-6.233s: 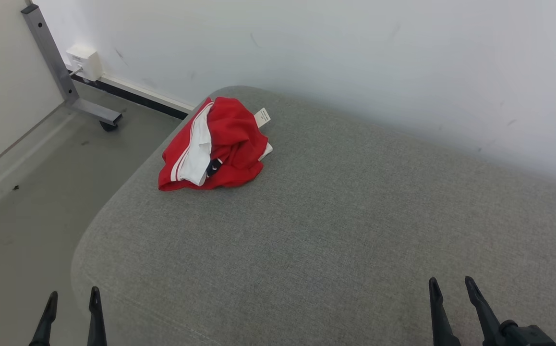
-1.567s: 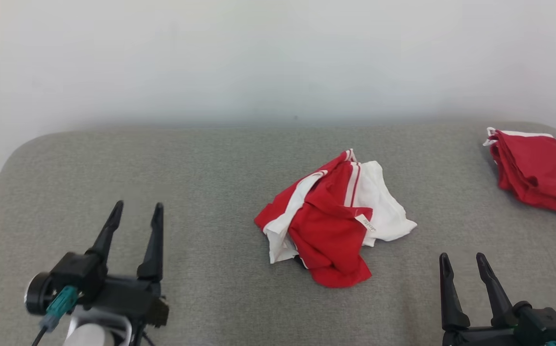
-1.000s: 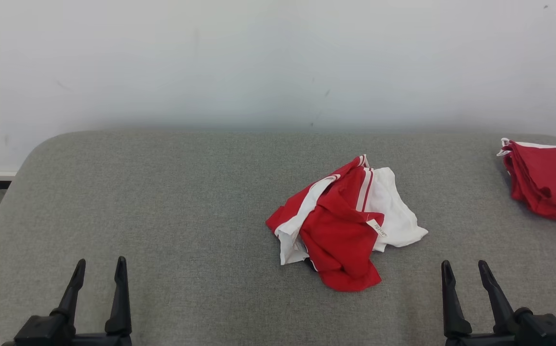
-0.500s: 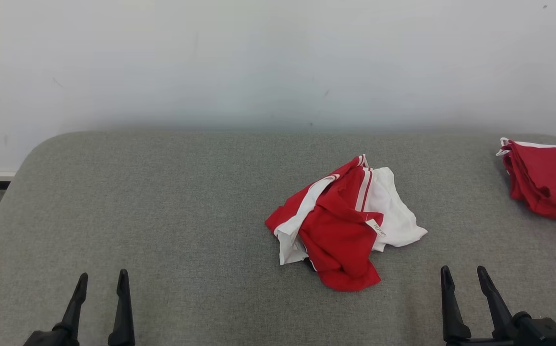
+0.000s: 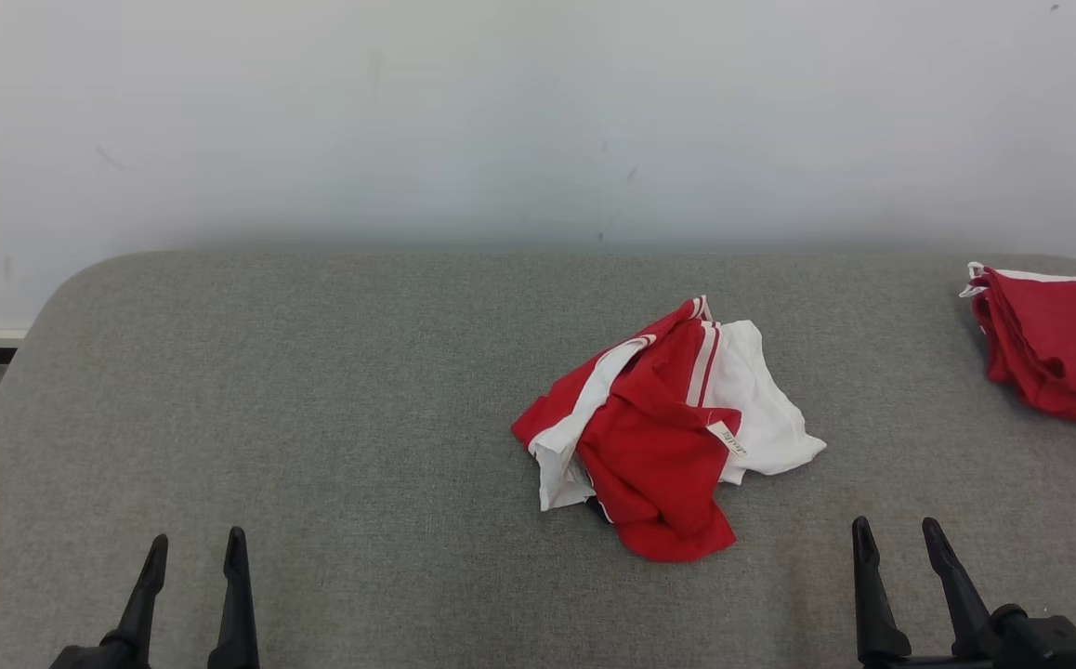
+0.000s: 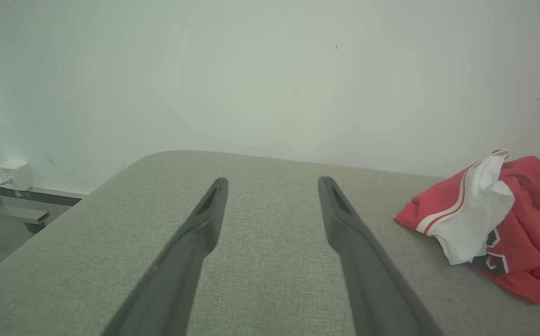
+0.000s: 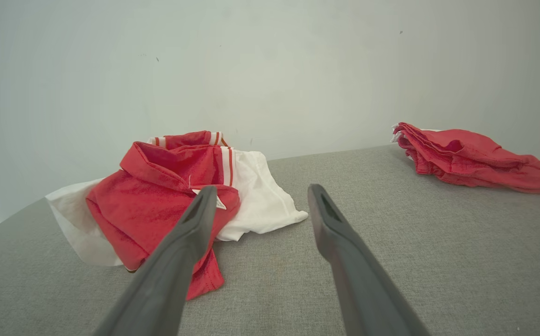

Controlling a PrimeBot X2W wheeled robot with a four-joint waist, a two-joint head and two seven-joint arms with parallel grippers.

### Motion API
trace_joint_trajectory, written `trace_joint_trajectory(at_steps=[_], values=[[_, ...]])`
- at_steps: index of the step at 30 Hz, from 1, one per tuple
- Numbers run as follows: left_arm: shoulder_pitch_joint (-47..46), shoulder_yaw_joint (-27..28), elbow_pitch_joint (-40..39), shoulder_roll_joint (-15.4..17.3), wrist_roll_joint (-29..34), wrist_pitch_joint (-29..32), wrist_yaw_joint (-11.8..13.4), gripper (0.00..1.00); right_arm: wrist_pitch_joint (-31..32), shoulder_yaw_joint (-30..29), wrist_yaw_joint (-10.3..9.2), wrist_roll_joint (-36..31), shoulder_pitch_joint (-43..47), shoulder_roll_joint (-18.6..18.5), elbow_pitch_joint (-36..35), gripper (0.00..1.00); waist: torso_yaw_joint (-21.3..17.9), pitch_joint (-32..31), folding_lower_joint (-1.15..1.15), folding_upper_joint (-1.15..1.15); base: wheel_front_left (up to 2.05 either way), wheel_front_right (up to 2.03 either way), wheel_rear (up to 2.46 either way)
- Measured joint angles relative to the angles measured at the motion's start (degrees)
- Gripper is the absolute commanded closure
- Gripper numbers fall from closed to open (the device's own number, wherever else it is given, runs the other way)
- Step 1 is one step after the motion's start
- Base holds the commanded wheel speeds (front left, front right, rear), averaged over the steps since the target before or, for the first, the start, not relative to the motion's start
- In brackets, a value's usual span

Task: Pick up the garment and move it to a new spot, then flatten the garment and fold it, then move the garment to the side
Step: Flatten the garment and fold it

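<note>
First, head view: crumpled red-and-white jersey garment [image 5: 659, 446] lies right of centre on grey upholstered pad [image 5: 315, 390]. Folded red cloth pile [image 5: 1054, 353] at far right corner. Left gripper [image 5: 198, 537] and right gripper [image 5: 896, 522] over near edge, jaws wide apart, empty. Left wrist view: garment at right. Right wrist view: garment ahead-left, pile at right.

Crumpled garment [image 5: 659, 455] on grey cushion [image 5: 315, 418]; red pile [image 5: 1054, 353] far right.
</note>
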Motion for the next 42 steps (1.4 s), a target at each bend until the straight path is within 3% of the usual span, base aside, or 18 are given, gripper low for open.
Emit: trace_joint_trajectory(at_steps=[27, 35, 42], values=[[-0.41, 2.01, 0.87, -1.26, 2.44, 0.0, -2.02, 0.0, 0.0, 0.38, 0.0, 0.1, -0.18, 0.0, 0.41, 0.0, -0.87, 0.01, 0.0, 0.0, 0.0, 0.0, 0.0], [-8.56, -0.94, 1.42, 1.49, 3.55, 1.51, -3.11, 0.0, 0.0, 1.07, 0.0, 0.83, -0.93, 0.0, 0.55, 0.0, -3.49, 0.5, 0.0, 0.0, 0.0, 0.0, 0.0], [-15.57, -5.57, 1.97, 1.27, 3.81, 3.21, -3.85, 0.0, 0.0, 1.38, 0.0, 1.41, -1.03, 0.0, 0.69, 0.0, -6.69, 1.53, 0.0, 0.0, 0.0, 0.0, 0.0]])
